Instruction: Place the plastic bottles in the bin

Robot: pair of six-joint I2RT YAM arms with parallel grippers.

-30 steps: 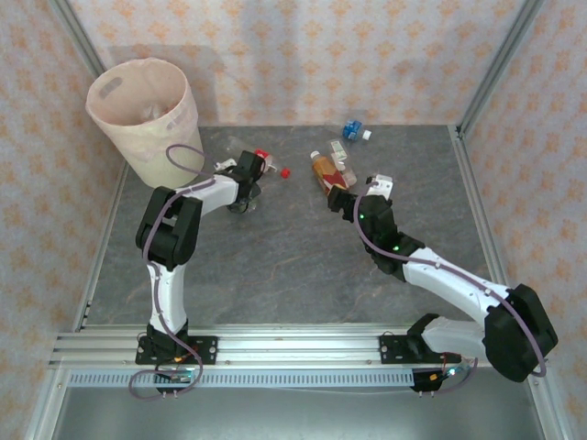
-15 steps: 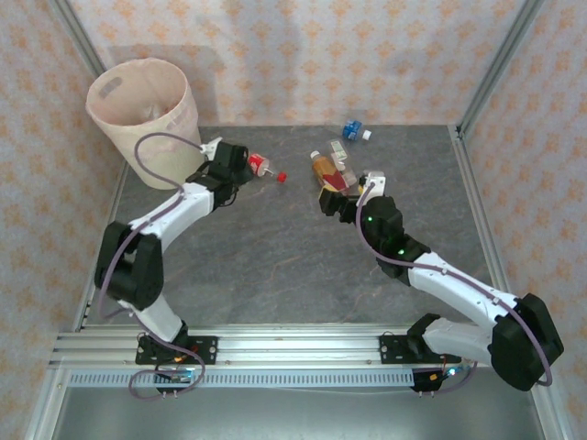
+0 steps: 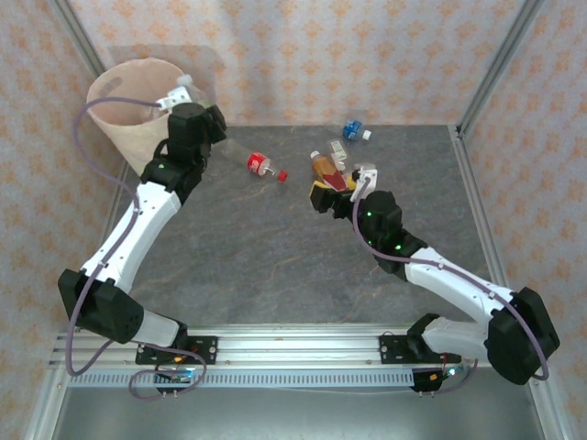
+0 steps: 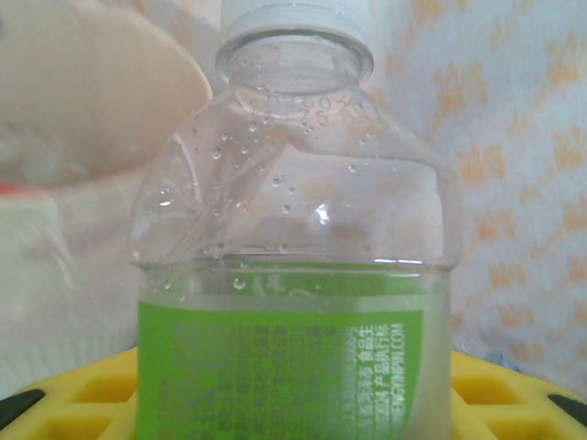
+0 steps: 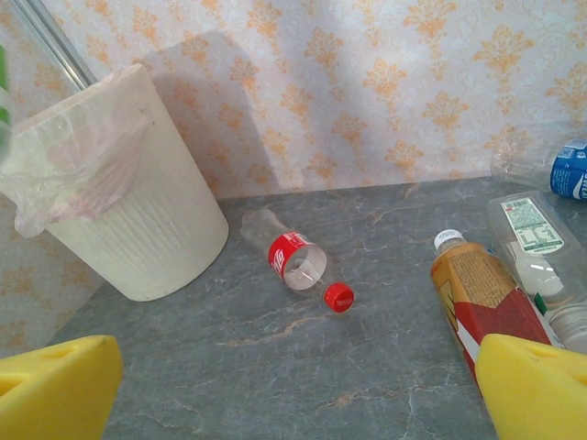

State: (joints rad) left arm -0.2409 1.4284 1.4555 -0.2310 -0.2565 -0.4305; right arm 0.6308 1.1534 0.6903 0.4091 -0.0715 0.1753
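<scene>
Your left claw (image 4: 293,399) is clamped on the green-label bottle (image 4: 293,302), yellow pads (image 4: 500,399) either side and white cap pointing away from it, up at the rim of the bin (image 3: 124,124). Your right claw (image 5: 293,385) gapes wide, gripping nothing, well above the table (image 5: 275,367) just beside the orange-label bottle (image 5: 481,307). A red-label bottle (image 5: 295,259) lies between that and the bin, with a red cap (image 5: 339,296) on its neck. A blue-label bottle (image 5: 570,170) sits by the far wall.
</scene>
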